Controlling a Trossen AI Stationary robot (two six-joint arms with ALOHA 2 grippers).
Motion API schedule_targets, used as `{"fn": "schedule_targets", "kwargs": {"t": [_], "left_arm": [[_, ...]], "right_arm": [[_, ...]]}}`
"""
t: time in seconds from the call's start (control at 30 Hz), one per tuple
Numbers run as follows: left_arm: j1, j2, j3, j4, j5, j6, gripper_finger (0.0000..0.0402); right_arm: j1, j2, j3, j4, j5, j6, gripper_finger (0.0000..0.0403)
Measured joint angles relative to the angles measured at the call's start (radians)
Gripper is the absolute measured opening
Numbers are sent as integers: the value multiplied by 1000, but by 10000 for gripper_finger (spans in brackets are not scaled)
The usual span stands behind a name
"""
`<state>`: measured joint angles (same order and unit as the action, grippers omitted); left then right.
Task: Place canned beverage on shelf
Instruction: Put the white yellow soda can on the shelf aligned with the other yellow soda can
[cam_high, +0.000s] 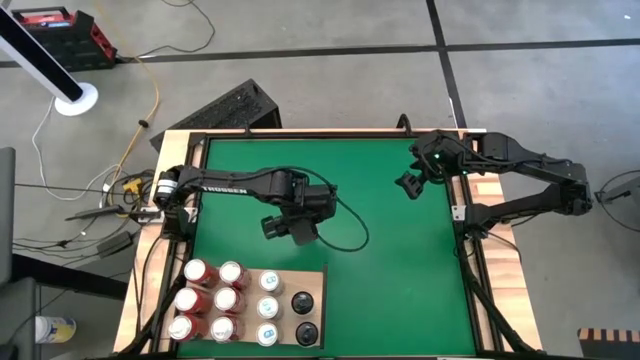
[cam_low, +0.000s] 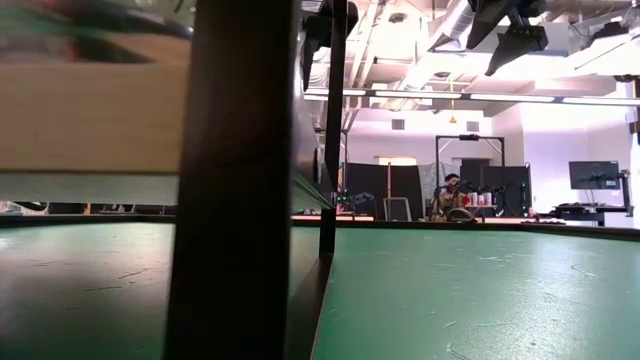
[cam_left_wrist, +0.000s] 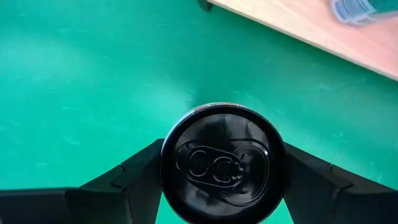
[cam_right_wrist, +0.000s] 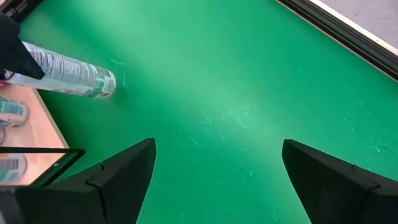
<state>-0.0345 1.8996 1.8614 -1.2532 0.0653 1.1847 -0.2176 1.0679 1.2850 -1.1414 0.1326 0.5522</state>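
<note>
My left gripper (cam_high: 290, 228) hangs over the middle of the green mat (cam_high: 400, 290), pointing steeply down and shut on a slim can (cam_left_wrist: 221, 165) with a black top. In the right wrist view the can (cam_right_wrist: 65, 70) shows a white printed side and a green lower end. The shelf (cam_high: 318, 280) is a pale wooden board at the mat's near left, and several cans stand on it. My right gripper (cam_high: 410, 185) waits open above the mat's far right corner, with nothing between its fingers (cam_right_wrist: 124, 177). My left gripper pinches the can between its two fingers, one on each side of the wall just below the top rim (cam_left_wrist: 166, 180). The fingers (cam_left_wrist: 140, 171) come from above, pointing steeply down. The can hangs below them, top up, slightly tilted. I cannot tell whether its lower end (cam_right_wrist: 104, 84) touches the mat.
On the shelf stand red cans (cam_high: 210, 300), white-and-teal cans (cam_high: 268, 305) and two black cans (cam_high: 303, 318). A black cable (cam_high: 352, 230) loops beside my left gripper. A dark frame (cam_high: 300, 135) edges the mat. Free mat lies to the right of the shelf.
</note>
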Motion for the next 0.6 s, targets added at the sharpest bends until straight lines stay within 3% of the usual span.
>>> {"fn": "schedule_targets", "kwargs": {"t": [0.3, 0.6], "left_arm": [[3, 0, 0, 22, 70, -79, 257], [8, 0, -1, 32, 61, -81, 286]], "right_arm": [[0, 0, 0, 22, 0, 0, 374], [0, 0, 0, 23, 0, 0, 374]]}}
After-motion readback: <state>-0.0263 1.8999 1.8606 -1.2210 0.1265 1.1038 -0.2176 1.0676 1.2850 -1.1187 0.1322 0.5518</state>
